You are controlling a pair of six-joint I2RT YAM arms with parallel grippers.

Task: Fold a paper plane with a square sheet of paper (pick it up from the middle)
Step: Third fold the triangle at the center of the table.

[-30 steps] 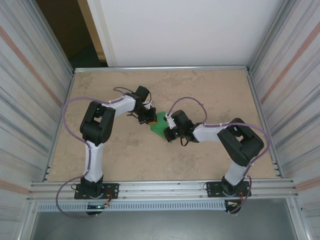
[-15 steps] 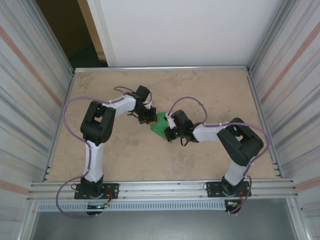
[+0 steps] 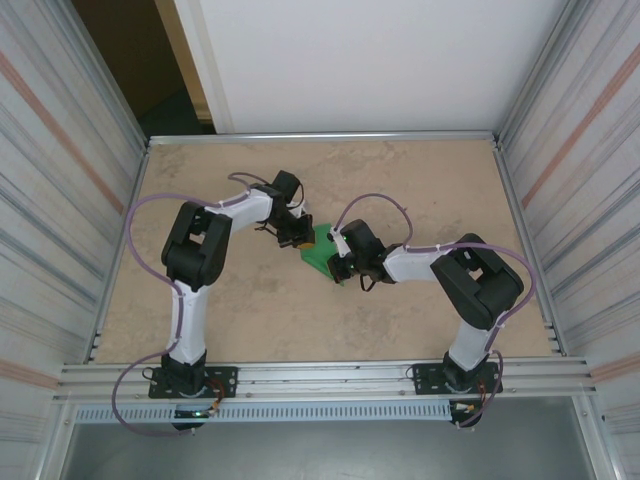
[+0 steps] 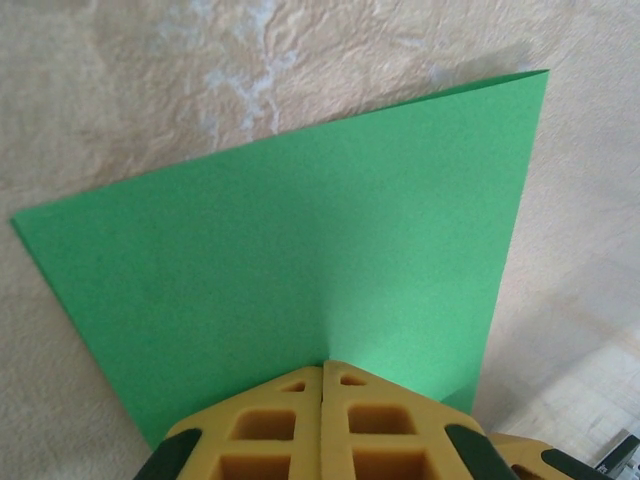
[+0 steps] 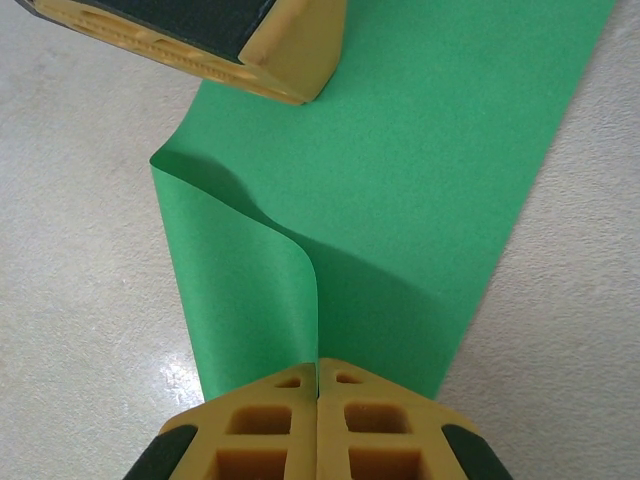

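The square sheet of paper (image 3: 320, 250), bright green, lies on the table between both grippers. In the left wrist view the paper (image 4: 300, 230) spreads flat ahead of my left gripper (image 4: 322, 366), whose shut tips rest on its near edge. My right gripper (image 5: 317, 365) is shut on a lifted flap of the paper (image 5: 420, 200), which curls up from the left side into its jaws. From above, the left gripper (image 3: 298, 243) sits at the sheet's upper left and the right gripper (image 3: 338, 272) at its lower right. A paper plane is out of view.
The tan table (image 3: 420, 180) is walled by metal rails and corrugated side panels (image 3: 60, 200). The left gripper's yellow finger (image 5: 290, 70) shows at the far end of the sheet in the right wrist view.
The right arm has shifted a little, and slightly more green shows between the grippers. The left arm holds its place.
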